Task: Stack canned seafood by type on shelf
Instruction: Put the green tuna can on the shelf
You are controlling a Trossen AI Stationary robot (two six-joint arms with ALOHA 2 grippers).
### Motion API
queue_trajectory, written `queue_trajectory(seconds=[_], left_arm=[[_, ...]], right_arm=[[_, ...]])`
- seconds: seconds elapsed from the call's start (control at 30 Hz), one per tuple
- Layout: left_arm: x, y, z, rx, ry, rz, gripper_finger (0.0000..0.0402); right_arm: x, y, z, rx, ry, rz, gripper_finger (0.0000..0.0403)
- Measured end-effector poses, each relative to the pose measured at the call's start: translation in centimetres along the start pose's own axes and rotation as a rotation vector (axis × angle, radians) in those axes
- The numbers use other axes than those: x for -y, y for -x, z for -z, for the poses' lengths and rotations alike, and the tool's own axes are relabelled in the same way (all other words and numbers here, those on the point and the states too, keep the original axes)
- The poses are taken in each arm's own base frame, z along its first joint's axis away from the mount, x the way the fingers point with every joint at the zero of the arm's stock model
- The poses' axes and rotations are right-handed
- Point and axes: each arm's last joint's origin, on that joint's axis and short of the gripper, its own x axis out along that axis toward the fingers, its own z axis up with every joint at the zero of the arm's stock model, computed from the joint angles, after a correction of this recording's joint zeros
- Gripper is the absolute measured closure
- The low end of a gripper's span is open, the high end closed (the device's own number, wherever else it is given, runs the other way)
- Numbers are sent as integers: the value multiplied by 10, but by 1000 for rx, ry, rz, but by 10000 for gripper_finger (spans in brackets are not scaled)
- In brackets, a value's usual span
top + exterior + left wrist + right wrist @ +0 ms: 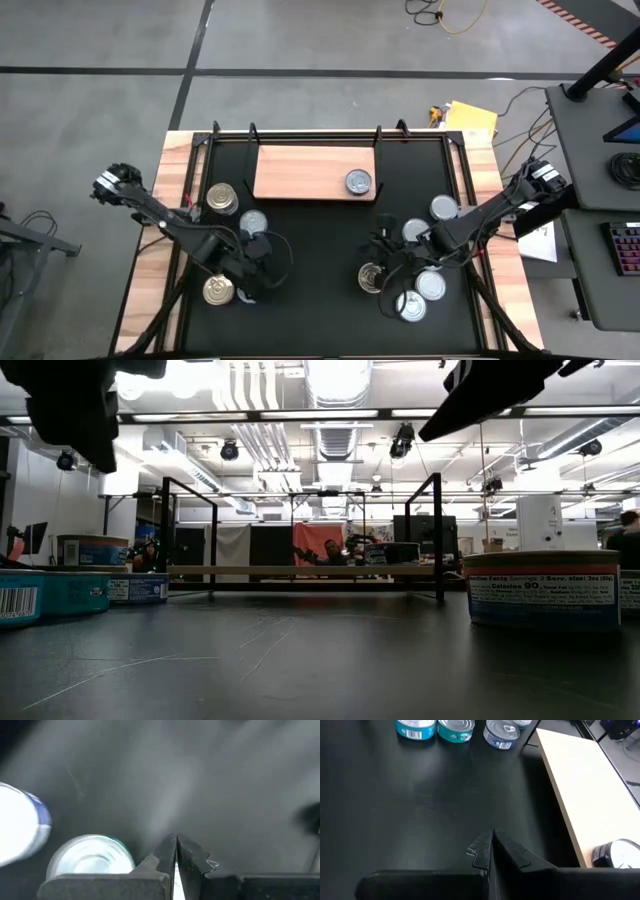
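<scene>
- The left gripper (175,851) is seen with its fingers pressed together, tip against tip, and nothing is held between them; in the high view it (262,262) hangs over the lower left of the black table (320,270).
- Just beside those fingers a silver-topped can (91,861) is seen upright on the table, and a second, bluish-labelled can (20,831) is cut off by the left edge of the left wrist view.
- The right gripper (492,847) is likewise closed on nothing; in the high view it (385,252) is placed over the lower right of the table.
- The shelf (315,172), a light wooden board at the upper middle of the high view, carries a single can (358,182) near its right end; that can (615,854) is partly cut off at the lower right of the right wrist view.
- The remaining canned seafood lies off the shelf: a gold-topped can (221,196) and a silver one (253,222) at the left, another gold-topped one (218,290) below them, and a cluster of silver cans (430,285) at the right, partly covered by the right arm.
- In the low view a large can (541,590) at the right and a teal one (52,595) at the left are seen close to the camera; the arms are shown only as dark shapes at the top.
- Four cans (454,730) are lined up at the top of the right wrist view.
</scene>
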Motion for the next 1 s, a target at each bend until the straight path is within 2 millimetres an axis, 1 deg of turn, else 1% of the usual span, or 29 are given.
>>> queue_trajectory(seconds=[0.13, 0.23, 0.37, 0.47, 0.7, 0.83, 1.0], left_arm=[[12, -17, 3, -113, 20, -47, 401], [17, -27, 6, -154, 18, -109, 401], [17, -35, 8, -180, 35, -213, 401], [13, -40, 11, -198, 43, -281, 401], [9, -52, 14, -175, 78, -345, 401], [5, -55, 7, -82, 163, -386, 401], [-2, -56, -1, -75, 258, -430, 394]], right_arm=[[-2, -3, 0, 14, -23, -3, 394], [-3, -4, -2, 35, -3, -7, 394], [-3, -4, -4, 46, 17, -9, 394], [-3, -4, -3, 46, 18, -9, 394], [-3, -4, -3, 44, 16, -9, 394], [-3, -4, -4, 50, 11, -10, 394], [-3, -4, -5, 66, 2, -13, 394]])
